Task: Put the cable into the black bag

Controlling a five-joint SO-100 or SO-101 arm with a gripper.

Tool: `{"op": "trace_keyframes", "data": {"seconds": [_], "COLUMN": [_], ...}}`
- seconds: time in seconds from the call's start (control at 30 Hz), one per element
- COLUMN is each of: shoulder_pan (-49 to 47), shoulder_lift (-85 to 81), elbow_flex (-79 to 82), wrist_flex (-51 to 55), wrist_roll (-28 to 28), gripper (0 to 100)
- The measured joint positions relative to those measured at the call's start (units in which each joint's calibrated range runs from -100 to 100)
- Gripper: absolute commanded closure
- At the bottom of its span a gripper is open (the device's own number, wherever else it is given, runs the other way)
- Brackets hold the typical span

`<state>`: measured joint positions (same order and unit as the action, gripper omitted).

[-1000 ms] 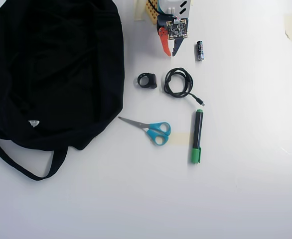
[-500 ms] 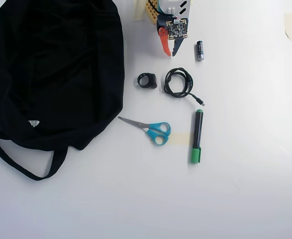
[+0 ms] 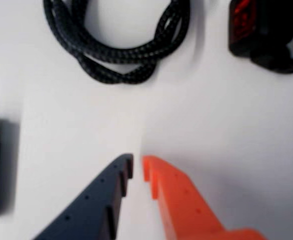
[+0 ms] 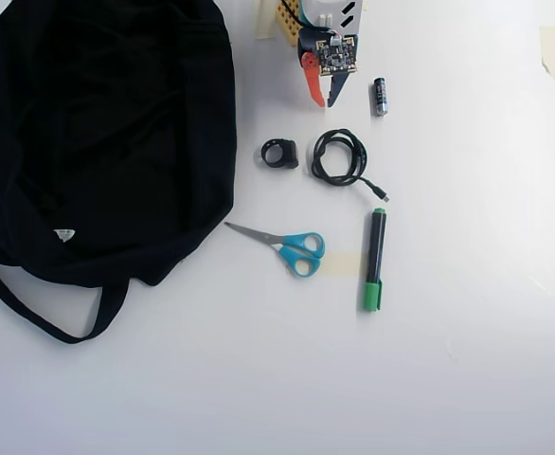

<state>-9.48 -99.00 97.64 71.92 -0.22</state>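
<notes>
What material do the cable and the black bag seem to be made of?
The cable: likely a braided fabric sleeve, matte; the wrist view shows a woven, speckled texture. The black bag: apparently soft cloth, matte; it lies slumped with folds and a limp strap.

black bag (image 4: pixel 98 133), black braided cable (image 4: pixel 339 156), blue-handled scissors (image 4: pixel 292 248), green-capped marker (image 4: pixel 375 258)

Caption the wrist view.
Nearly shut pincer hovers short of the coiled cable.
</notes>
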Motion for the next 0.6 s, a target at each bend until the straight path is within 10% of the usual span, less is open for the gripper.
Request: {"op": "trace_keyframes", "data": {"seconds": [0.6], "shoulder_pan": [0.00], "shoulder_lift": [0.00], "elbow_flex": [0.31], "wrist_flex": [-3.26], "wrist_roll": [0.00], "gripper": [97]}}
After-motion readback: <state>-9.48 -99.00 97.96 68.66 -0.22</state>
